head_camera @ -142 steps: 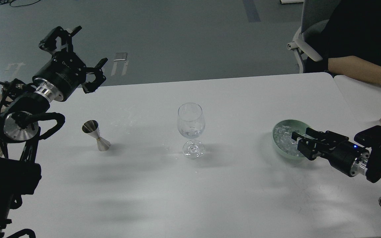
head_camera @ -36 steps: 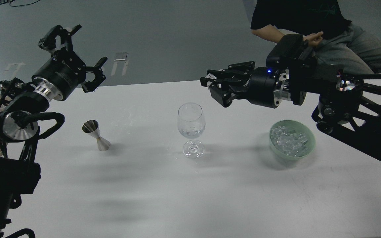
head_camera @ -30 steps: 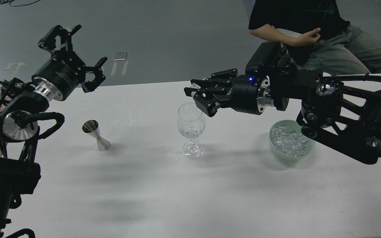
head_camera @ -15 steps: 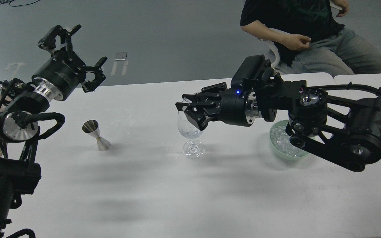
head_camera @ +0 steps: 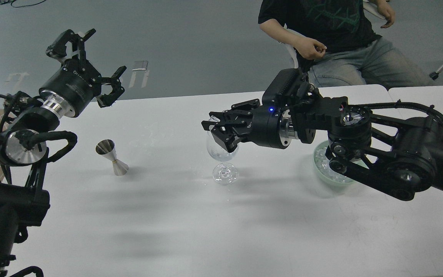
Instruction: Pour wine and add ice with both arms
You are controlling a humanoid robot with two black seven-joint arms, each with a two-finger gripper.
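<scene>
White tabletop (head_camera: 175, 231) fills most of the view, with grey floor beyond it and a seated person (head_camera: 333, 34) at the far right. A wine glass (head_camera: 222, 154) stands upright near the middle, a little clear ice (head_camera: 221, 154) low in its bowl. A steel measuring cup (head_camera: 112, 157) stands to its left, apart from it. The right gripper (head_camera: 221, 132) hovers right at the glass rim, fingers drawn close together — something pale shows between them, probably an ice cube, though I cannot tell for certain. The green bowl of ice (head_camera: 323, 169) sits on the right, partly hidden under that arm. The left gripper (head_camera: 90, 65) is raised over the far left edge, fingers spread wide and holding nothing.

Adding ice looks like the step in hand. To do it well, centre the fingertips over the glass mouth, stay clear of the rim, and release low — a long drop could tip the thin-stemmed glass.
</scene>
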